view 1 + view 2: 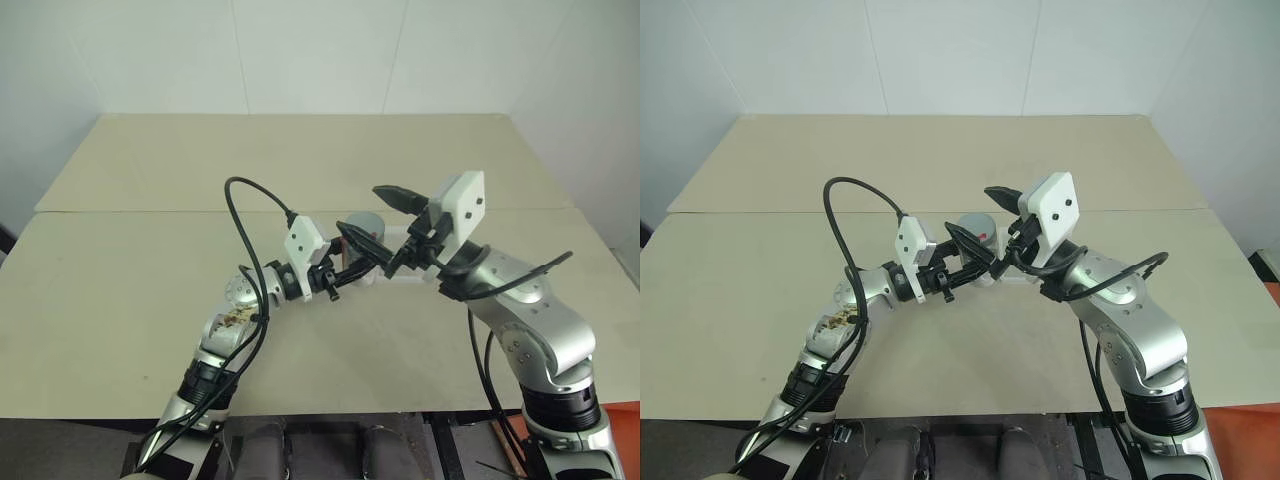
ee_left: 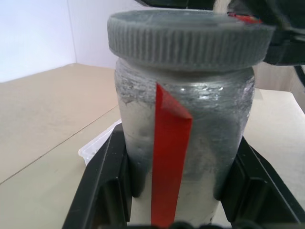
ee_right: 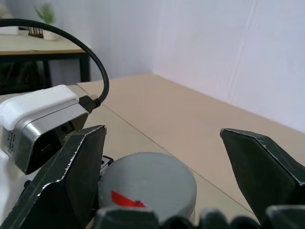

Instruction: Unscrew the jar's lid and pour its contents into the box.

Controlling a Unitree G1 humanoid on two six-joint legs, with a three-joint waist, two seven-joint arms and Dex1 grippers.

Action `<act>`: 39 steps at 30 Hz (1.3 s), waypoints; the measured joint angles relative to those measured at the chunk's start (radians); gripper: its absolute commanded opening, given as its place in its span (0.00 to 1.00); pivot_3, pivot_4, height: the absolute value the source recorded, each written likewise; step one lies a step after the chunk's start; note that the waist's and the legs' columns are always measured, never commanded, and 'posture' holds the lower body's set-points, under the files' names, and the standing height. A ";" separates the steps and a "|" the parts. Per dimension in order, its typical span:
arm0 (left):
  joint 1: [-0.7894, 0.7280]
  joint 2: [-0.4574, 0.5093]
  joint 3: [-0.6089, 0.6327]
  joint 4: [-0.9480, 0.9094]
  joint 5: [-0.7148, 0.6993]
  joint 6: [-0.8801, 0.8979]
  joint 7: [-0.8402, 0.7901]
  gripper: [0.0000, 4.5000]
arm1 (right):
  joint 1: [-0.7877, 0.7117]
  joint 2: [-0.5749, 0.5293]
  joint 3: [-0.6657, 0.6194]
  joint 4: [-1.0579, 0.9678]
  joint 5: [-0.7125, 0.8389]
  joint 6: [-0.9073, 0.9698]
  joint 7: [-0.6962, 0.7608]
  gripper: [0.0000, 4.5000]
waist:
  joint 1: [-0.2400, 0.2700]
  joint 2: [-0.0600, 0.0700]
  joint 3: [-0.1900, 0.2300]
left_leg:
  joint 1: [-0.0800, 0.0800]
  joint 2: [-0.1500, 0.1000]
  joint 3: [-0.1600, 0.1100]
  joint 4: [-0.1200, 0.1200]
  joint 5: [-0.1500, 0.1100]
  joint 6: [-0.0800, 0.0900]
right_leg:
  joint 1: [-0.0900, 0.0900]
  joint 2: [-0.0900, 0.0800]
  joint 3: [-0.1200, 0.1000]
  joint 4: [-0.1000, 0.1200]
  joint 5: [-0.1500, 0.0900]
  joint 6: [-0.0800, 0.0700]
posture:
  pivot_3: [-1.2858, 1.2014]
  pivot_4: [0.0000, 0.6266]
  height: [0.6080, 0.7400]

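between left gripper (image 2: 176,191) fingers: jar (image 2: 183,143), clamped; right gripper (image 3: 167,167) wide open above lid (image 3: 147,183).

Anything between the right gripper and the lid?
Nothing visible. The right gripper is open, its fingers standing either side of the lid with clear gaps and not touching it. The left gripper is shut on the jar below the lid, leaving the lid's rim free.

The jar (image 2: 183,143) hides most of the box (image 2: 97,145), and its frosted wall conceals the contents; the picture's edge cuts off its base.
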 measured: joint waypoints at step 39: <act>0.000 0.014 0.001 0.024 0.028 -0.032 -0.004 0.43 | 0.019 -0.014 0.010 -0.009 -0.035 0.069 0.072 0.62 | -0.001 0.000 0.000 | 0.000 0.000 -0.001 0.000 0.000 0.000 | 0.000 0.000 0.000 0.000 0.000 0.000 | 0.52 0.24 1.00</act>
